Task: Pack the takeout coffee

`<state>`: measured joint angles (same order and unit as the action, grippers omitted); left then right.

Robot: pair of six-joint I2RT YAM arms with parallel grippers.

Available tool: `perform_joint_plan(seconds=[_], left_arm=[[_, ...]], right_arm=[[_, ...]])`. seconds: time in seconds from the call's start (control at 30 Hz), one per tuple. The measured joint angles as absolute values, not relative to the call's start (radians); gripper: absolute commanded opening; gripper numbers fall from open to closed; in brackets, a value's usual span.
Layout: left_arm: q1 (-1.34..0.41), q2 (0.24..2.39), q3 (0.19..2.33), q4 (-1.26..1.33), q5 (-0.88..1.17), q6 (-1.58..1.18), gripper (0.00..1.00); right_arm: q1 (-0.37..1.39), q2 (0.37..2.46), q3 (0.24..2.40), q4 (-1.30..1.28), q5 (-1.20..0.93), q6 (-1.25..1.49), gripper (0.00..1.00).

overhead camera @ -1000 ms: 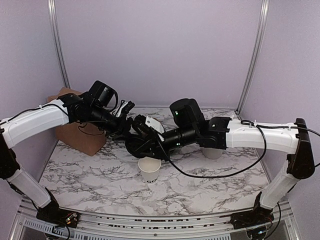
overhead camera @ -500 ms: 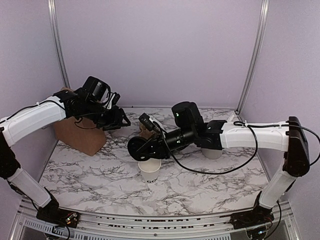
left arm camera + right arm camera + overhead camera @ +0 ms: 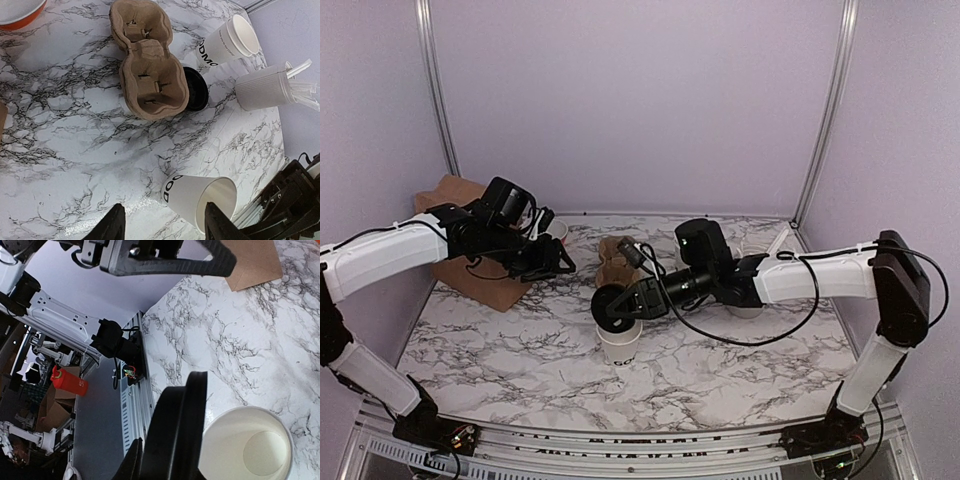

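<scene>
My right fingers (image 3: 632,297) are clamped on the round black plastic lid (image 3: 612,305), which is tilted almost on edge at the centre of the overhead frame. Just below it, the small white paper cup with dark lettering (image 3: 620,343) stands upright and uncovered on the marbled table (image 3: 740,370). I judge the lid needs levelling over that mouth. My left fingers (image 3: 116,227) stand apart and empty, further left, so the right arm is nearer.
</scene>
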<state>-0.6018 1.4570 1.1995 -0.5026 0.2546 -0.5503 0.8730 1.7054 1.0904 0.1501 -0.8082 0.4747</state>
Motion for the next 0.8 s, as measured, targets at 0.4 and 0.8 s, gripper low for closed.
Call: perform_joint_plan(seconds=[0.4, 0.8], left_arm=[[-0.657, 1.389, 1.081, -0.374, 0.332, -0.621, 0.55], [-0.734, 1.354, 1.002, -0.290, 0.344, -0.679, 0.55]], right_arm=[[0.850, 1.753, 1.062, 0.331, -0.911, 0.693, 0.16], [0.829, 1.770, 1.021, 0.392, -0.935, 0.792, 0.16]])
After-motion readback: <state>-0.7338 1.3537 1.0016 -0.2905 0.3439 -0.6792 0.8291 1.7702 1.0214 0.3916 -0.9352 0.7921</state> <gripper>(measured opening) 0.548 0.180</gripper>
